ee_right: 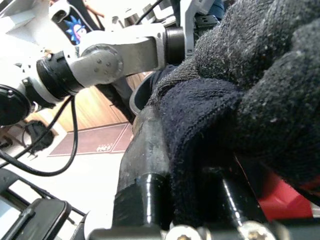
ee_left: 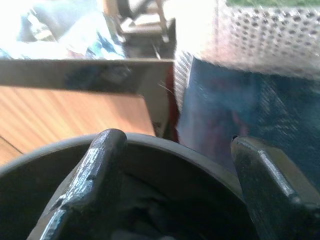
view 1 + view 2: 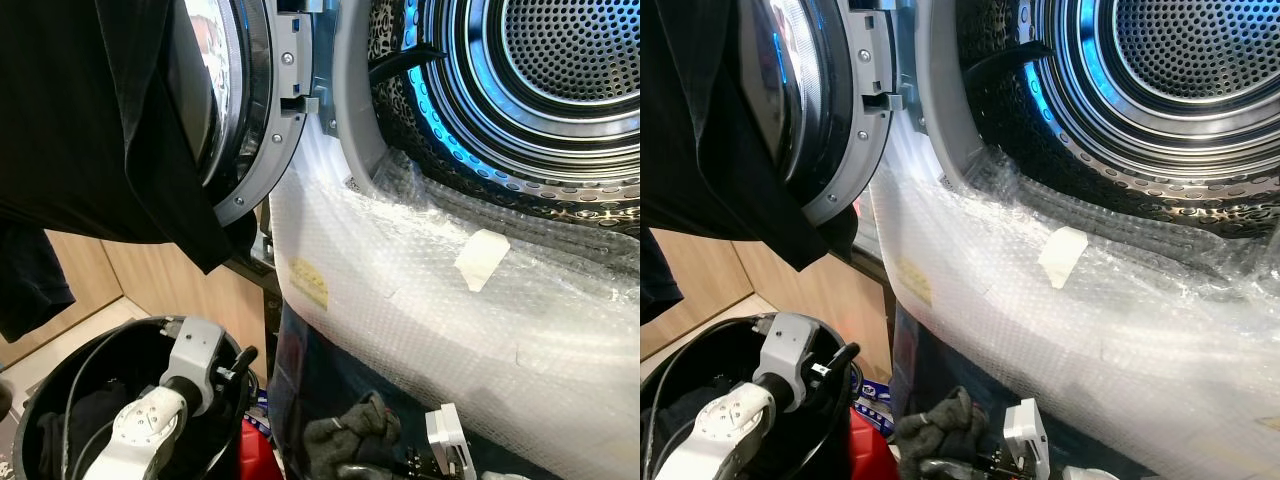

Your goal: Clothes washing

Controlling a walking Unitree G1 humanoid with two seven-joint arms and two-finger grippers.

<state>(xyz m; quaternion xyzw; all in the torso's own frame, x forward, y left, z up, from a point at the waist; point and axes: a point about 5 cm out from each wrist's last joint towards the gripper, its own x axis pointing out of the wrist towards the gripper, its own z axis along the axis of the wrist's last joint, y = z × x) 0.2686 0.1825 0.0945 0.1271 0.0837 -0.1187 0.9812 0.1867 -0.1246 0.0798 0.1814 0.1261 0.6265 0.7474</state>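
The right end effector (image 1: 190, 165) is closed on a dark grey knitted garment (image 1: 260, 75), whose thick folds wrap over its black fingers (image 1: 145, 150) in the right wrist view; in the eye views the same grey garment (image 3: 350, 425) sits low in the scene, just below the washer's front, beside the white wrist housing (image 3: 450, 440). The left end effector (image 2: 175, 180) stands open, its two black fingers (image 2: 95, 185) spread well apart and holding nothing, poised over the rim of a round black laundry basket (image 3: 60, 385) that holds dark clothes (image 3: 95, 410). The silver left arm (image 3: 150, 420) reaches across above the basket's mouth. Above the basket, the washing machine door (image 3: 255, 130) is swung open to the robot's left, and a black garment (image 3: 90, 120) hangs draped over it, covering much of the glass. To the right, the perforated steel drum (image 3: 560, 70) lies open, ringed by a grey gasket (image 3: 355, 100). Bubble wrap (image 3: 420, 300) covers the washer's lower front, carrying a strip of pale tape (image 3: 482, 258). A red object (image 3: 258, 445) shows between basket and washer; wood panelling (image 3: 190, 290) lies behind.
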